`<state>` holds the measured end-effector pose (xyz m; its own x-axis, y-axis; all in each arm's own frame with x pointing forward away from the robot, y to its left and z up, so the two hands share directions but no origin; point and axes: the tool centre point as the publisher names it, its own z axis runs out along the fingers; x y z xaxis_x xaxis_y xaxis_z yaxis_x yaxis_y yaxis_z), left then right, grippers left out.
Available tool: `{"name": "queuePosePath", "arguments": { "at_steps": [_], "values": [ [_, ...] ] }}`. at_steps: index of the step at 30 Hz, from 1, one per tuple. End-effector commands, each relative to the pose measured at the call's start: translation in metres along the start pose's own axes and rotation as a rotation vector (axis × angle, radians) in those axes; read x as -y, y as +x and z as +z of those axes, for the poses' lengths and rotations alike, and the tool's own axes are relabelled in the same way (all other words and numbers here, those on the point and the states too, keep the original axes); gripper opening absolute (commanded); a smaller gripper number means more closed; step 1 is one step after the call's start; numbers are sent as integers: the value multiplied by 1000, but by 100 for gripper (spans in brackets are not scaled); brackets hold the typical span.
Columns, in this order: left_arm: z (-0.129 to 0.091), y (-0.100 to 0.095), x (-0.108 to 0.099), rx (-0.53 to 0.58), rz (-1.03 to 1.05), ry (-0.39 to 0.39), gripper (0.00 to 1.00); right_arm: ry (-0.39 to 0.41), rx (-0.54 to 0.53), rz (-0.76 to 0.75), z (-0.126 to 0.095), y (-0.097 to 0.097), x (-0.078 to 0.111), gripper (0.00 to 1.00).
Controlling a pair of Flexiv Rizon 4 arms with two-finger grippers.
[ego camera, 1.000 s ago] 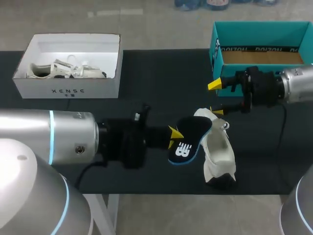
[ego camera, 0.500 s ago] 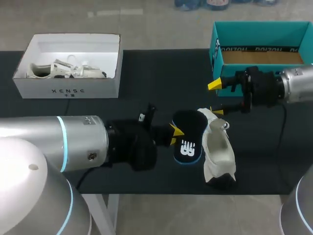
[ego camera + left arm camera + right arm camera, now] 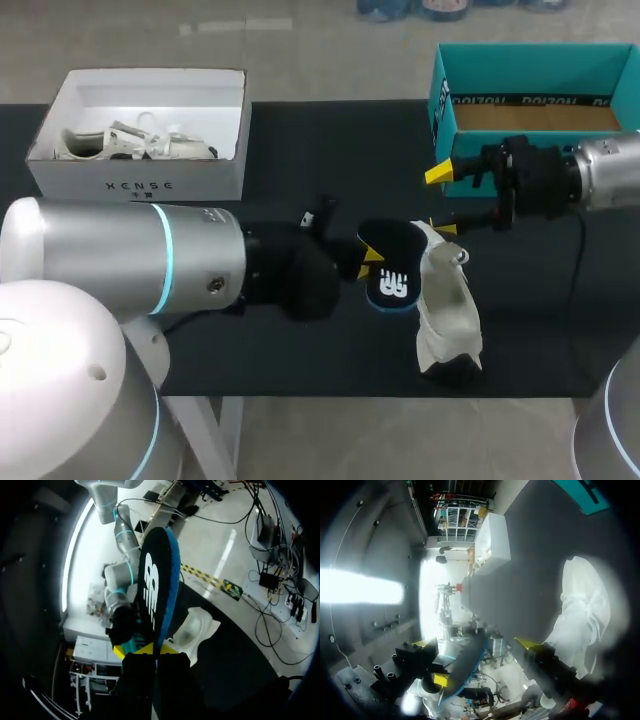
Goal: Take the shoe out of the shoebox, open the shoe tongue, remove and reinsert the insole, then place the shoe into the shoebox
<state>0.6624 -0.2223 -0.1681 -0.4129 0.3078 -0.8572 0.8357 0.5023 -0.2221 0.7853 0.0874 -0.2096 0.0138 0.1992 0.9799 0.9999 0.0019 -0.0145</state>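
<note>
Left gripper [image 3: 371,262]: I had it clenched on the black insole [image 3: 393,265], just beside the white shoe [image 3: 447,310].
Right gripper [image 3: 440,200]: released, empty, just beyond that shoe.
Teal shoebox [image 3: 535,60]: behind the shoe.

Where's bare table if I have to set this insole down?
Widest bare table: between the white shoebox and the teal shoebox. A smaller patch lies right of the shoe. Crowded: around the shoe, where the insole, left end effector and right end effector meet.
</note>
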Motion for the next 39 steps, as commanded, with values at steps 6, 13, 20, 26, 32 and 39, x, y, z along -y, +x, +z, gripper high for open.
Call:
{"name": "queuePosePath", "arguments": {
  "at_steps": [6, 13, 20, 26, 32, 39],
  "values": [
    [58, 13, -4, -6, -6, -39, 0, -2, 2, 1, 1, 0, 0, 100],
    [72, 10, -10, -2, -4, -42, 0, -2, 2, 1, 1, 0, 0, 100],
    [84, -3, -23, 9, 8, -57, 0, -2, 2, 1, 1, 0, 0, 100],
    [92, -11, -38, 4, 26, -79, 0, -2, 2, 1, 1, 0, 0, 100],
    [100, -14, -51, 4, 30, -83, 0, -2, 2, 1, 1, 0, 0, 100],
    [106, -13, -56, 1, 30, -80, 0, -2, 2, 1, 1, 0, 0, 14]
  ]
}}
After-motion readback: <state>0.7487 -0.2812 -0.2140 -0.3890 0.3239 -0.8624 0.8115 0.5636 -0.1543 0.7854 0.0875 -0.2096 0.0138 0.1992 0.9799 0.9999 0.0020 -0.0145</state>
